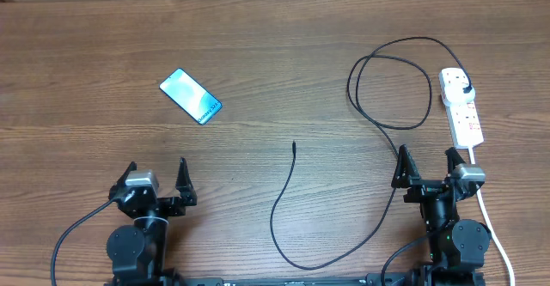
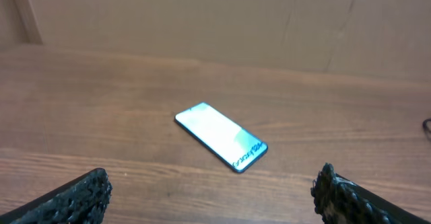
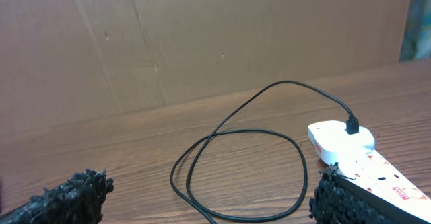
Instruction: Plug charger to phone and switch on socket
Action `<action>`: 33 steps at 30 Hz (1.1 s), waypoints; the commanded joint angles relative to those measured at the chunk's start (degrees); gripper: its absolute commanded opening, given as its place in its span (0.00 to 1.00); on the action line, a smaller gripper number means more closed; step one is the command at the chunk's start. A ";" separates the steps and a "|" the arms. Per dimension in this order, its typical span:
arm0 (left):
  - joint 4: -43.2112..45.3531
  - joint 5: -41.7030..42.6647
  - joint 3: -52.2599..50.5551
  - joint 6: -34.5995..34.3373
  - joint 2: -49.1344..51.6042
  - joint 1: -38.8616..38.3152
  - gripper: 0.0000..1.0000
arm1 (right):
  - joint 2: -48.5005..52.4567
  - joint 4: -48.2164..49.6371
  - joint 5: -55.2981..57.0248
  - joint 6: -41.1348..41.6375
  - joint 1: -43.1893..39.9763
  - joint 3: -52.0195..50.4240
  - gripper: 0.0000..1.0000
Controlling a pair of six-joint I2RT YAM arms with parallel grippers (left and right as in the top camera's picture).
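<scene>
From overhead, the wood-grain table carried the phone left of centre, a slim slab with a glossy cyan screen, lying askew and well apart from everything else. The charger, a thin black cable, looped beside the socket, a long white plastic strip with red markings at the right. Its plug sat in the strip's far end and its tip lay free mid-table. The left gripper and right gripper stood spread wide, holding nothing.

The left wrist view showed only the phone, framed between coarse, pebbled black fingers against a cardboard wall.

The right wrist view alone showed the plug upright in the socket.
</scene>
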 commanded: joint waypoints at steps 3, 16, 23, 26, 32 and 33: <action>-1.97 -0.37 9.03 -0.81 3.15 0.68 1.00 | -0.61 0.17 0.35 -0.22 0.44 -0.59 1.00; -3.61 -0.37 29.49 -7.17 27.36 0.68 1.00 | -0.61 0.17 0.35 -0.20 0.44 -0.61 1.00; -14.38 1.77 50.36 -8.72 46.14 0.68 1.00 | -0.61 0.17 0.35 -0.20 0.44 -0.61 1.00; -22.51 4.79 62.18 -8.02 54.42 0.68 1.00 | -0.61 0.17 0.35 -0.20 0.44 -0.61 1.00; -29.46 19.19 72.11 -6.78 62.18 0.63 1.00 | -0.61 0.17 0.35 -0.20 0.44 -0.61 1.00; -28.85 19.17 72.02 -6.80 62.73 0.63 1.00 | -0.61 0.17 0.35 -0.22 0.44 -0.61 1.00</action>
